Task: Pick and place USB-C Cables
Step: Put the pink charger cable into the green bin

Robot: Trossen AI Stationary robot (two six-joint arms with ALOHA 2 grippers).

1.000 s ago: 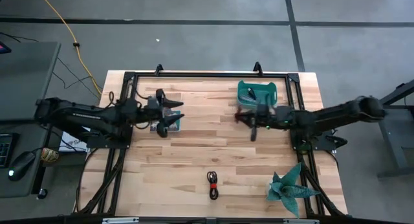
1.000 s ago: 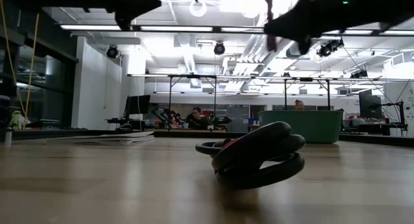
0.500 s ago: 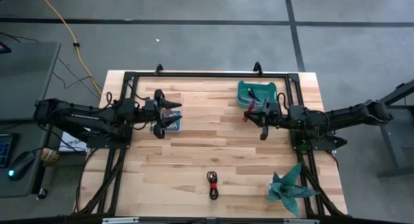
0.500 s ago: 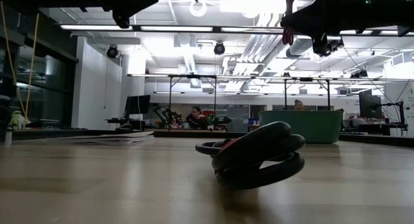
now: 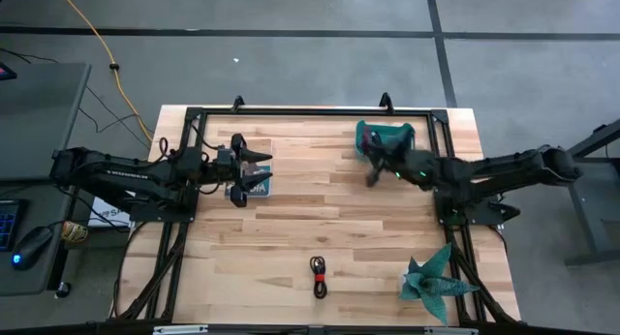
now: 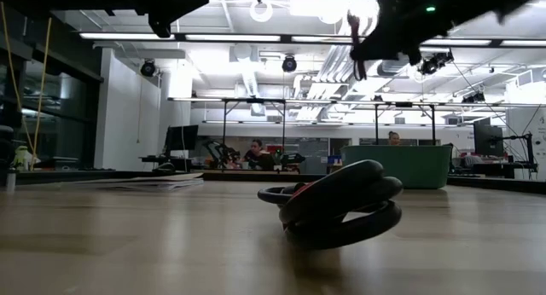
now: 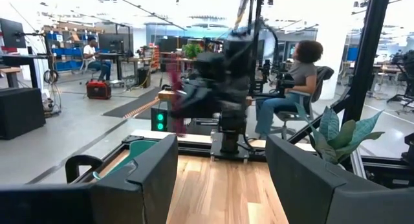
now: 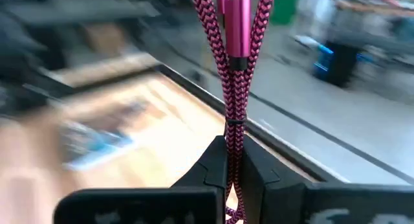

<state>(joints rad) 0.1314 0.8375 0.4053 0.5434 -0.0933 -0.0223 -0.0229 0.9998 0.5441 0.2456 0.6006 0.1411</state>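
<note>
My right gripper hangs high over the table's far right part, at the near-left corner of the green bin, shut on the magenta-pink braided cable. In the low view the cable sticks up above the gripper's fingertips. The red-and-black cable lies coiled on the table near the near edge, filling the low view's middle. My left gripper waits open above the table's left part. No blue-grey cable shows. My right gripper pinches the folded magenta cable between its two fingers, which lie along the strands. Two braided strands run out side by side past the fingertips with the pink metal plug between them. The cable is lifted clear of the table.
A blue-and-white flat packet lies under my left gripper. A teal spiky plant stands at the near right corner. A black frame runs along the table's far edge and sides. People sit in the room beyond the table.
My right gripper has carried the magenta cable a little toward the far edge and the green bin and has turned at the wrist; the cable still sticks up beside the gripper in the low view. The red-and-black cable has stayed put.
</note>
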